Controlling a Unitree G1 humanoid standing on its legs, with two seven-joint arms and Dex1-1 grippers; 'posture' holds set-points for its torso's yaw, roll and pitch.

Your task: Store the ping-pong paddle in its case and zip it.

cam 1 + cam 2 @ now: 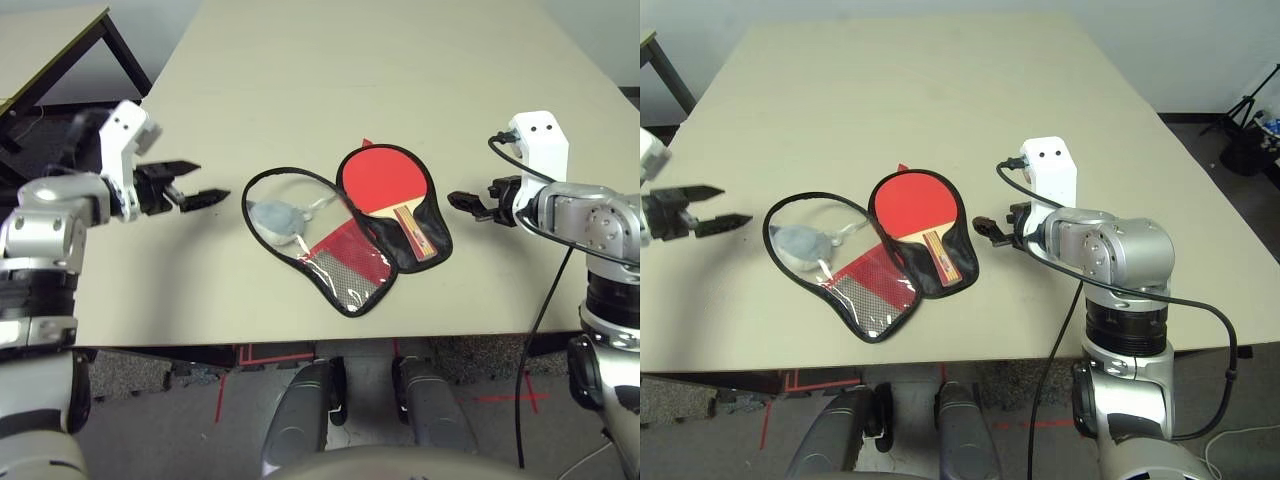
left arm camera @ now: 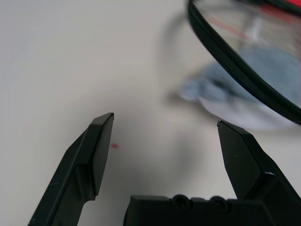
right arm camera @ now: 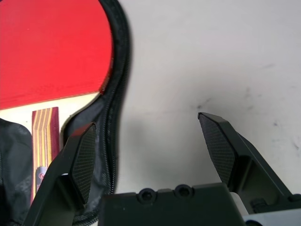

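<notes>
1. Left eye view: the ping-pong paddle point(image 1: 385, 180) is laid red rubber up on the black lining of the opened case point(image 1: 437, 238), its handle pointed towards the robot. The mesh-and-clear-window cover point(image 1: 350, 270) is spread out to the left, and a grey soft pouch point(image 1: 277, 220) can be seen through the window. So the loading step looks pretty much done, and closing the cover seems to be what's in hand. The left gripper point(image 1: 214, 179) is held beside the cover's outer edge, fingers well spread, with nothing pinched.

2. Right eye view: same layout on the table point(image 1: 940, 100), with the zip clearly not done up. For the next move, the cover probably needs to be lifted by its far-left rim and folded over the paddle, edges lined up, before any zipping is tried. The grey pouch could get caught underneath, tbh.

3. Left wrist view: the jaws are opened wide and only air is held between them. The black piped rim point(image 2: 244, 77) is near, but isn't gripped.

4. Right wrist view: the right gripper point(image 3: 146, 118) is wide open too, nothing grasped. One finger is seen over the zipper edge point(image 3: 114, 141) by the handle; it isn't touched.
</notes>
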